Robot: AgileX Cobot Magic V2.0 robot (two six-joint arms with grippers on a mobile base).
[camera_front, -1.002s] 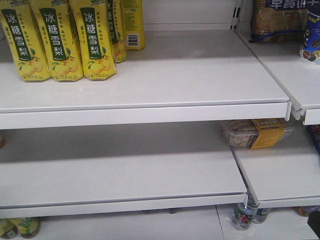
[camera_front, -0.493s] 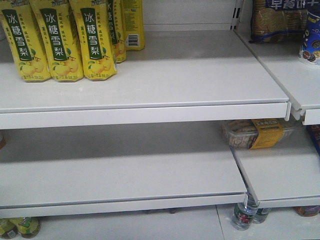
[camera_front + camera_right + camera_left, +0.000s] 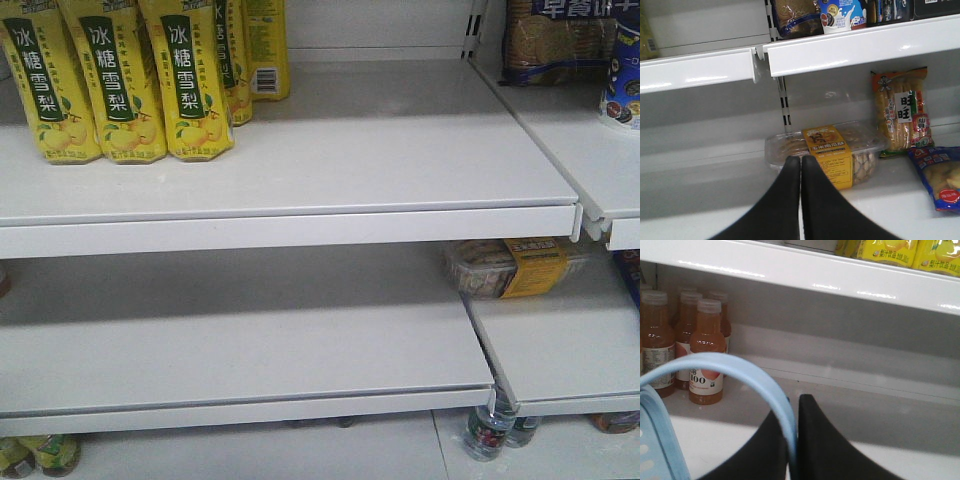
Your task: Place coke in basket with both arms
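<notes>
1. Although no coke shows in any view, judging by the task it is a small plastic bottle: light, stiff, slippery on its label, best gripped around the body.
2. Left hand [image 3: 793,440] is clamped on the basket handle [image 3: 730,367], the pale blue arch pinched between its black fingers; a slotted corner of the basket [image 3: 655,440] shows at lower left.
3. Right hand [image 3: 801,200] is closed, fingers touching, holding nothing, pointing at one clear biscuit tray [image 3: 825,152].
4. Counted: three yellow pear-drink cartons [image 3: 110,80] in the front row with more behind, at least four orange juice bottles [image 3: 705,360], one basket, no coke in view.
</notes>
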